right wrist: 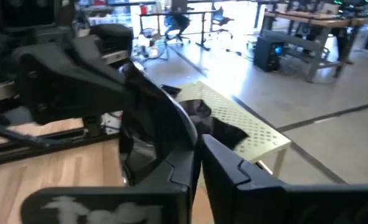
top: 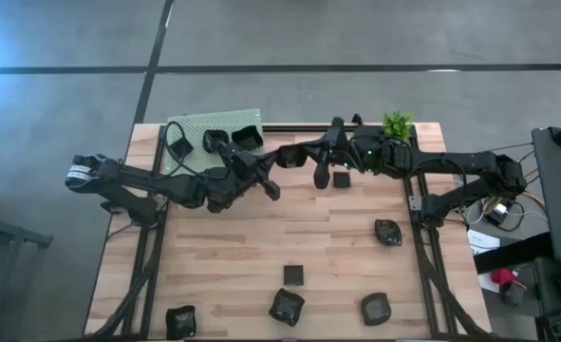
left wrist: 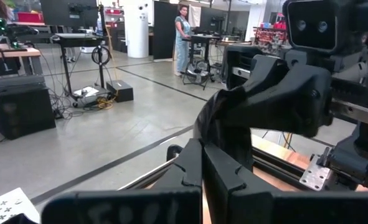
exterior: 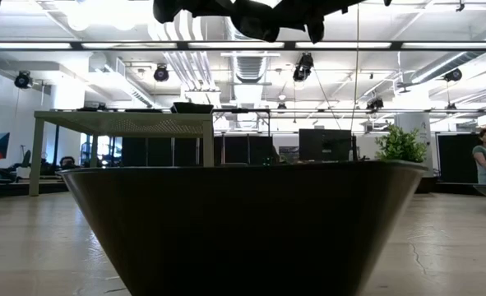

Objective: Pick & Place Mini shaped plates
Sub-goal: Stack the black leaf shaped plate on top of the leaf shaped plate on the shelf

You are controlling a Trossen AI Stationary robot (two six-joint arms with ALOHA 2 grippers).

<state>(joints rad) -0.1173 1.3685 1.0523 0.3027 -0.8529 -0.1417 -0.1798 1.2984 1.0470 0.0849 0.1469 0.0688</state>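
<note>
One black mini plate [left wrist: 216, 121] hangs in the air over the table's far middle, between my two grippers. My left gripper [top: 272, 163] comes from the left and my right gripper [top: 291, 155] from the right, and both are shut on it. More mini plates lie on the wood [top: 387, 231] [top: 293, 275] [top: 286, 306], and others sit on the green perforated platform [top: 199, 128] at the far left. One plate [exterior: 243, 222] stands close before the low camera. My left gripper pinches the plate's lower edge [left wrist: 203, 144] between its two fingers, coming level from the table's left. The plate stands on edge above the fingers, lifted clear of the table. My right gripper has the plate's rim [right wrist: 185, 127] running into the narrow gap between its two fingers, coming nearly level from the table's right. The plate stands on edge between the two grippers.
A small pot with a green plant [top: 397, 123] stands at the far edge by the right arm. Another small plate [top: 341, 178] lies under the right gripper. A person [left wrist: 182, 37] stands at a desk in the room beyond.
</note>
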